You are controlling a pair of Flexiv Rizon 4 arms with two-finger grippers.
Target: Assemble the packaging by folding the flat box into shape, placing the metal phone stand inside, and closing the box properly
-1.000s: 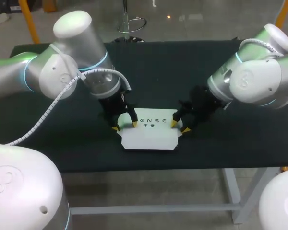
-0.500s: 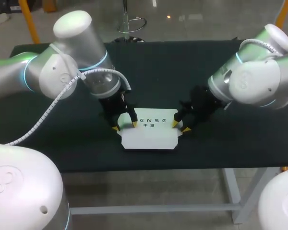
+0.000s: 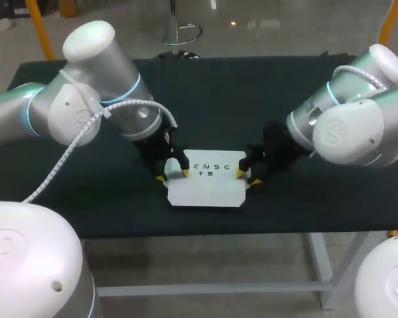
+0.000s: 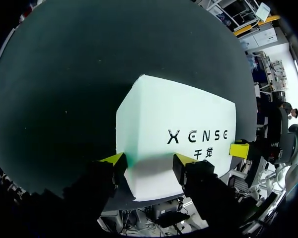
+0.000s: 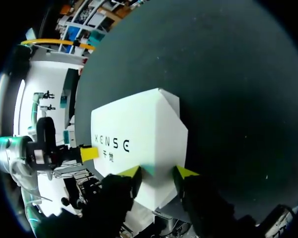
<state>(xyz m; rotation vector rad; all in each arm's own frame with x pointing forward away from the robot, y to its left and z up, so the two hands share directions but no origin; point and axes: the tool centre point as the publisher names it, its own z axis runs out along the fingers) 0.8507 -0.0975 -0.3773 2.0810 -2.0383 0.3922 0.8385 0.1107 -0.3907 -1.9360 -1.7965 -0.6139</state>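
Two grippers sit low at opposite ends of a white flat box (image 3: 207, 184) that lies near the front edge of the dark table (image 3: 285, 99), its printed face up. From the head view, the left gripper (image 3: 172, 175) is at the box's left end with its fingers spread: one yellow tip is over the top face near the far edge, and the other is just outside the left edge above the tabletop. The left wrist view shows the same thing. There the left gripper (image 4: 149, 159) straddles the near corner of the box (image 4: 174, 134), with one tip beside the shaded side edge and the other over the white face close to the print. Whether either tip presses on the cardboard cannot be told. The right gripper (image 3: 248, 177) is at the box's right end, also spread but less widely. One tip is over the top face and the other is just off the edge by the angled corner flap. In the right wrist view, the right gripper (image 5: 159, 172) has the near end of the box (image 5: 139, 129) between its two tips, and contact there is likewise unclear. Each wrist view catches a yellow tip of the other arm's gripper at the far end of the box. The box is folded into shape and lies flat on the table.
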